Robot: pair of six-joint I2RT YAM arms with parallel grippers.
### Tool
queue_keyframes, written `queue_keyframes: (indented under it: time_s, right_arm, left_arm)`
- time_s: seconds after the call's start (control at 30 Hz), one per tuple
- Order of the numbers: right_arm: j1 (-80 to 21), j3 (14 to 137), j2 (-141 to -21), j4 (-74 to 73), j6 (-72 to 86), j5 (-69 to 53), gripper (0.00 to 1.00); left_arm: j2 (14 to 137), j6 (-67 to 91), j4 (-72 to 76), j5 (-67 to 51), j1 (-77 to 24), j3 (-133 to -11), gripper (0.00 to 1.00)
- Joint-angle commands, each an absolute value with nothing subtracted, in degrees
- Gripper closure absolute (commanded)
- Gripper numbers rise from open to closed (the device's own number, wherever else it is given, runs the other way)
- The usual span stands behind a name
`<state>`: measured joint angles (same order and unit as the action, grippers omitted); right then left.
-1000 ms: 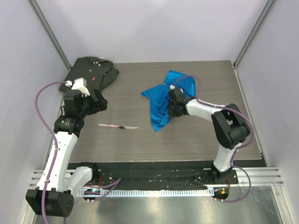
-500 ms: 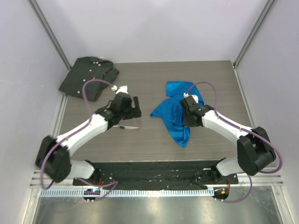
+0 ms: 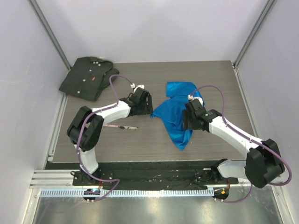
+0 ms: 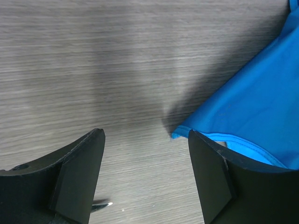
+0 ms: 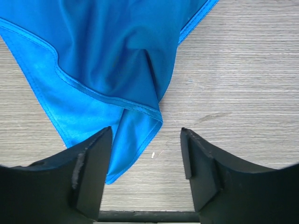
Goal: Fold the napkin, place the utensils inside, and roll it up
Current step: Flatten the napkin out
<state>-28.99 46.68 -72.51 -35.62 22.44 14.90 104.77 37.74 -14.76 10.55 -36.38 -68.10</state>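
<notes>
- The napkin (image 3: 176, 116) lies crumpled on the desk (image 3: 140, 145), right of centre, with one long tail reaching toward the near edge
- The left claw (image 3: 148, 105) hangs wide open just beside the napkin's left corner and grips nothing; the wrist view shows that corner between its fingers (image 4: 79, 172)
- The right claw (image 3: 188, 122) is also spread open and empty, over the cloth's right side
- The knife (image 3: 120, 126) lies flat, apart from the napkin, to its left
- A dark shirt (image 3: 88, 78) sits in the far left corner
</notes>
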Motion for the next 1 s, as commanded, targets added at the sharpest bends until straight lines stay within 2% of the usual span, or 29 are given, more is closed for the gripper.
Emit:
queue_keyframes:
  time_s: [0.0, 0.27, 0.43, 0.53, 0.57, 0.67, 0.73, 0.97]
  right_arm:
    - [-28.13, 46.06, -70.14, -35.33, 22.24, 13.36, 0.31]
    - [-27.77, 46.58, -70.49, -35.07, 22.76, 10.64, 0.25]
    - [-27.77, 46.06, -70.14, -35.07, 23.38, 9.85, 0.24]
    - [-27.77, 45.79, -70.05, -35.15, 23.64, 9.32, 0.23]
    - [-27.77, 45.7, -70.05, -35.16, 23.82, 9.14, 0.23]
    - [-27.77, 45.62, -69.44, -35.42, 24.43, 8.62, 0.22]
    - [-27.69, 45.62, -68.91, -35.77, 24.61, 8.18, 0.22]
    - [-27.77, 44.83, -67.77, -34.54, 25.83, 2.29, 0.23]
  left_arm:
    - [105.73, 39.98, -8.09, 6.68, -37.18, -68.38, 0.23]
    - [109.69, 40.87, -5.98, 3.43, -37.44, -69.26, 0.25]
    - [110.83, 41.04, -3.17, 1.32, -37.62, -68.73, 0.33]
    - [112.31, 41.74, -2.02, -1.93, -37.62, -69.61, 0.52]
    - [112.67, 41.92, -1.93, -2.98, -37.62, -69.96, 0.7]
    - [112.77, 42.54, -1.58, -5.53, -37.62, -71.01, 1.0]
    - [111.19, 41.84, -3.67, -4.14, -37.44, -72.06, 1.0]
    - [93.1, 38.59, -11.06, 3.77, -31.56, -70.68, 1.0]
